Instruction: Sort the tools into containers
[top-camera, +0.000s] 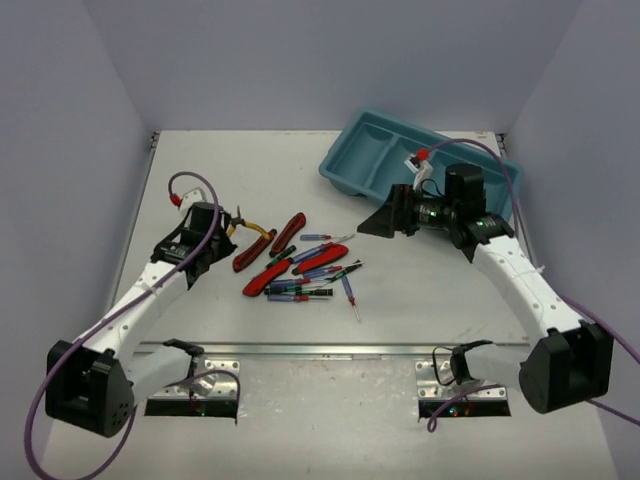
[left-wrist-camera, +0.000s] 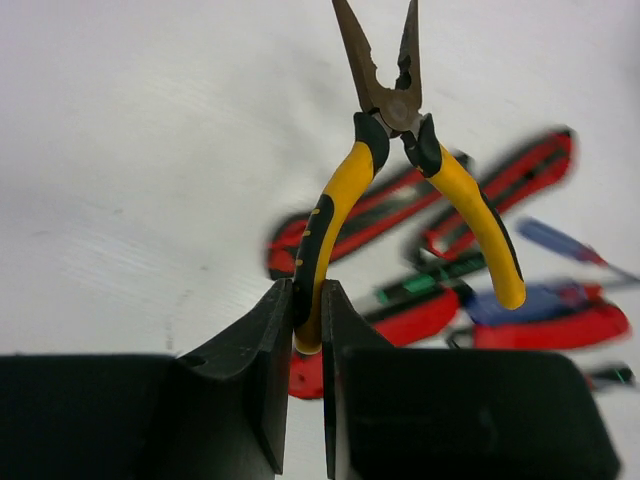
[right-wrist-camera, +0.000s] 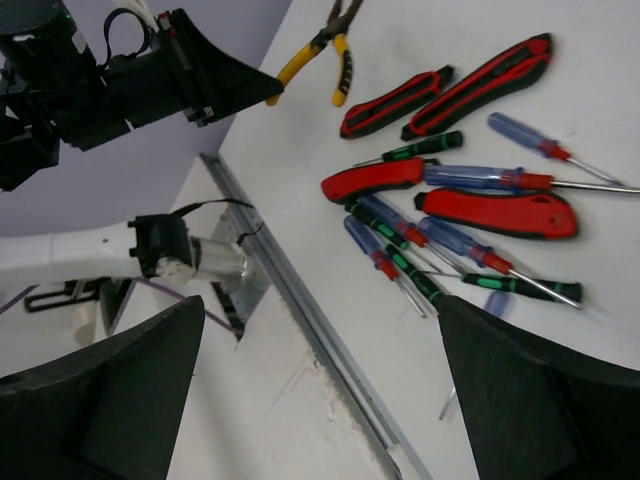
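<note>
Our left tool (left-wrist-camera: 308, 330) pinches the pliers (left-wrist-camera: 345, 190) by one handle; right tool (right-wrist-camera: 320, 300) gapes empty; we carry fast, they'll swing.

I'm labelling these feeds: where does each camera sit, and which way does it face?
Top: above and behind, looking down at table and tray; both arms show.
Left wrist: looks along the left tool, shut on the pliers.
Right wrist: looks past the open right tool, across the table at the left arm.
Shared: all show the pliers.
</note>
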